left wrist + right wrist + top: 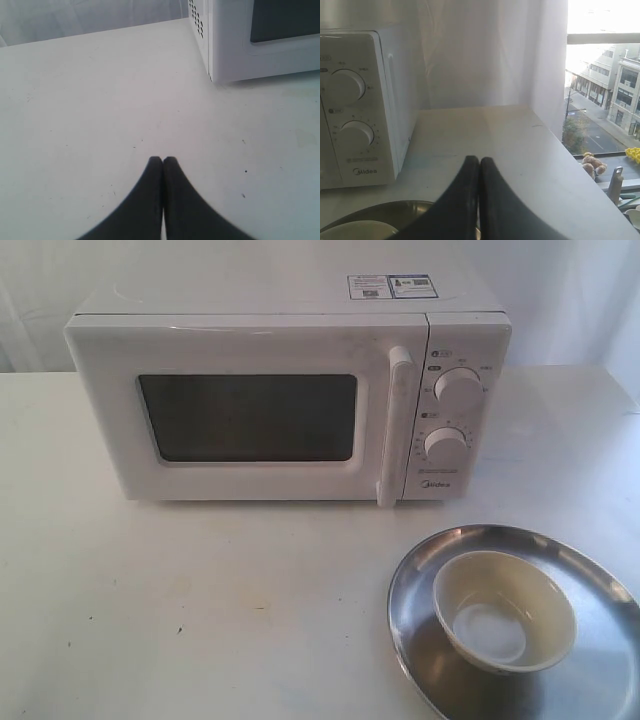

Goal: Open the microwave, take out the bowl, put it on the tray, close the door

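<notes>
Before the microwave (290, 400), on its knob (458, 388) side, the bowl (505, 610) sits in the tray (415, 650) and the door (245, 420) looks shut. Your left gripper (162, 160) and right gripper (479, 160) have jaws together, empty; retreat gently, clear of the tray.

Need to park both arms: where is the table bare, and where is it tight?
Widest bare table lies before the microwave, left of the tray. Another bare strip runs right of the microwave. Tight: gap between microwave and tray holding bowl.

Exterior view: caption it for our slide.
Small cream ceramic bowl sits on round stainless-steel tray before the closed white microwave.
</notes>
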You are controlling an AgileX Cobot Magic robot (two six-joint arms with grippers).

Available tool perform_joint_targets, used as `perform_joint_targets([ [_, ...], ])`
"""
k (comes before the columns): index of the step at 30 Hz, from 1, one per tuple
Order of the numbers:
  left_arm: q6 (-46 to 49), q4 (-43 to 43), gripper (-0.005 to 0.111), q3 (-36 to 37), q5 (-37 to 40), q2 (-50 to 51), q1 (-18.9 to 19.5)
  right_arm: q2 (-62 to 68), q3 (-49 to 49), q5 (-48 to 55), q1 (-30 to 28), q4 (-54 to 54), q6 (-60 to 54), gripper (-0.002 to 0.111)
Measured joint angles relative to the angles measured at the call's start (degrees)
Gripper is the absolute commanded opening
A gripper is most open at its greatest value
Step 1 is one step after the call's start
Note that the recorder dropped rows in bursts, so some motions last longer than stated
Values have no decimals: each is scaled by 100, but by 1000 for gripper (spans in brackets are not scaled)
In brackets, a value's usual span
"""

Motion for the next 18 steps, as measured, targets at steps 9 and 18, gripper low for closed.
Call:
perform_joint_targets([
  [9, 0, 0, 0, 0, 0, 0, 0, 0, 0, 0, 0, 0, 0, 0],
  [18, 0, 0, 0, 0, 0, 0, 0, 0, 0, 0, 0, 0, 45, 0],
])
